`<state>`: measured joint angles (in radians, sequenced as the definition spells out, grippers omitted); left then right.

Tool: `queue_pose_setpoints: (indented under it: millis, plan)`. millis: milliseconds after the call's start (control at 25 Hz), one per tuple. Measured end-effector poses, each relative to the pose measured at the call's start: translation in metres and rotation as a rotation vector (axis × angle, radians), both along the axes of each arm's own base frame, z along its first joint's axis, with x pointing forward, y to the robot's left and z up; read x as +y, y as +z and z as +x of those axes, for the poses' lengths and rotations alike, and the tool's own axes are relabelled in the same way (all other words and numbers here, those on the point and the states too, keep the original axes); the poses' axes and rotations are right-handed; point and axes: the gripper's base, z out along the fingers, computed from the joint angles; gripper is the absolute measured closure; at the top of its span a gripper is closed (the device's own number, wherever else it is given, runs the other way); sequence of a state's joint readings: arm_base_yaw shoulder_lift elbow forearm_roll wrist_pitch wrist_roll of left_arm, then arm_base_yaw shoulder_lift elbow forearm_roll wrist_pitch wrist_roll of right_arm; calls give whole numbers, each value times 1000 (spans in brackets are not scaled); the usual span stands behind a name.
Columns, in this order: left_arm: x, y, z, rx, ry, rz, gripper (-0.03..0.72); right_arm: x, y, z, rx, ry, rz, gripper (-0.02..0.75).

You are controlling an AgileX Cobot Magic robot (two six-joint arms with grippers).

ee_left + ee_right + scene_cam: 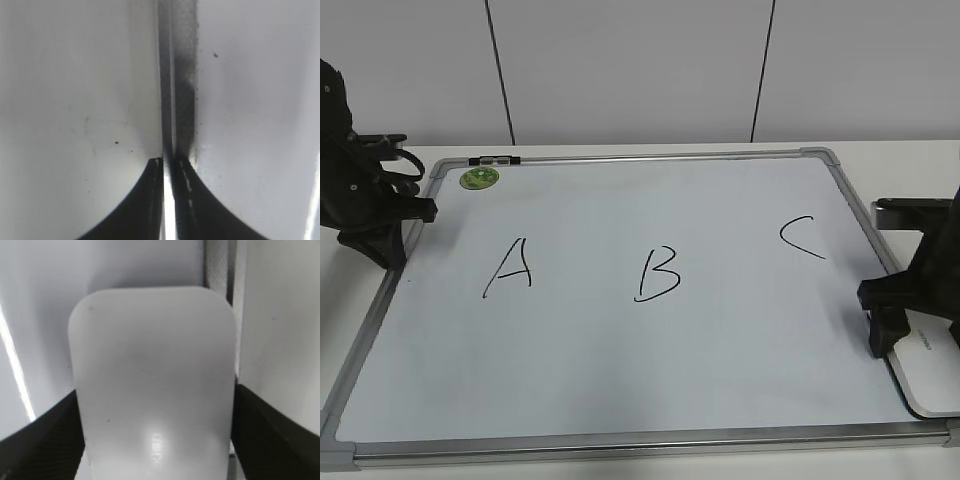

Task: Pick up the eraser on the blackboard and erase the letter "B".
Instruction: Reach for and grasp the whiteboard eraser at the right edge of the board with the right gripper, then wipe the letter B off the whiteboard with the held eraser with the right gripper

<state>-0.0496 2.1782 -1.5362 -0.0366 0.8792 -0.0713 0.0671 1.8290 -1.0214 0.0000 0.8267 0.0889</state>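
Progress: we saw the letter "B" (pixel 657 273) intact mid-frame on the blackboard (pixel 620 440) | right gripper (pixel 155 440) straddled the eraser (pixel 932 375) lower right, fingers spread at its sides, not lifted | left gripper (pixel 170 165) closed, empty, upper left.

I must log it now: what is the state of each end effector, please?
Left end effector: closed, empty, over the whiteboard frame.
Right end effector: fingers on both sides of the eraser; grip cannot be told.
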Motion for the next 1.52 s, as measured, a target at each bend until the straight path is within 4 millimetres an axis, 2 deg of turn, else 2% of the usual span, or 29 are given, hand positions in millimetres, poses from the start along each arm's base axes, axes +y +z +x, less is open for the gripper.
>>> queue_pose_setpoints:
  millis: [240, 680, 760, 920, 1000, 1120, 1280, 1520]
  plan:
    - [0, 0, 0, 0, 1, -2, 652, 0, 1, 0, -3, 0, 0, 203]
    - [-1, 0, 0, 0, 6, -9, 651, 1, 2, 2, 15, -3, 3, 213]
    - [-1, 0, 0, 1, 7, -12, 651, 1, 9, 6, 37, -7, 9, 213]
    - [-1, 0, 0, 1, 8, -13, 651, 7, 38, 25, 15, 23, 60, 213]
    - [-1, 0, 0, 1, 9, -14, 651, 15, 54, 37, -11, 51, 79, 214]
    - [-1, 0, 0, 1, 9, -15, 651, 35, 64, 53, 7, 119, 71, 214]
    - [-1, 0, 0, 1, 11, -17, 651, 75, 63, 76, -5, 240, 31, 214]
    - [-2, 0, 0, 1, 12, -19, 651, 122, 53, 101, -51, 332, 30, 214]
